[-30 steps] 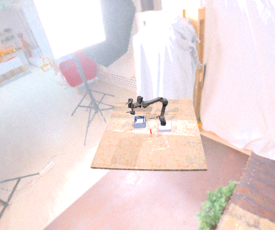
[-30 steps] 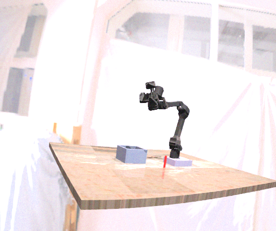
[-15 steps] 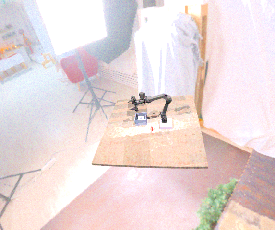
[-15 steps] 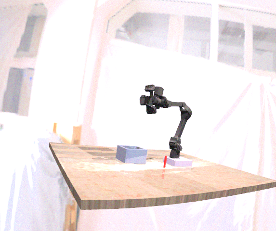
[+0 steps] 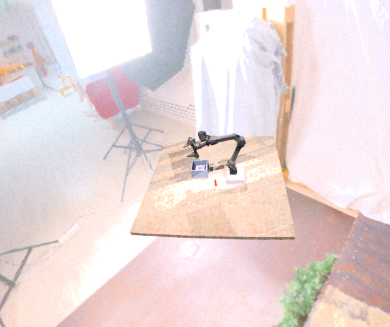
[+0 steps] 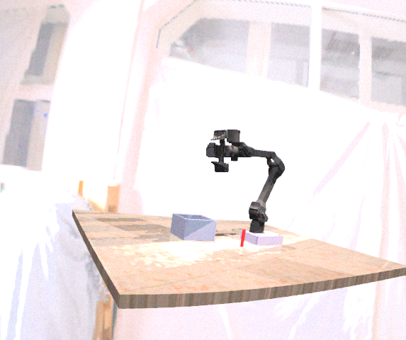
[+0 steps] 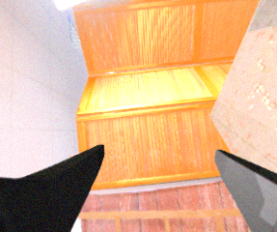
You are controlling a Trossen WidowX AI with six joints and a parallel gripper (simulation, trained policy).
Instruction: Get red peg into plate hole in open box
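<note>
The red peg (image 5: 216,182) (image 6: 242,237) stands upright on the wooden table, between the box and the arm's base block and a little to the front of them. The blue-grey open box (image 5: 199,174) (image 6: 192,229) stands on the table to the left of the peg. A pale plate (image 5: 203,167) shows at its bottom in the top view; its hole is too small to make out well. My gripper (image 5: 187,150) (image 6: 214,150) (image 7: 157,152) is wide open and empty, high above the table, beyond and above the box. It points sideways, away from the peg. The wrist view shows neither peg nor box.
The arm's pale lavender base block (image 5: 235,179) (image 6: 268,239) sits to the right of the peg. The wooden table (image 5: 209,214) (image 6: 210,278) has its front edge well before the peg. The wrist view shows orange wooden surfaces and part of a speckled surface at the right.
</note>
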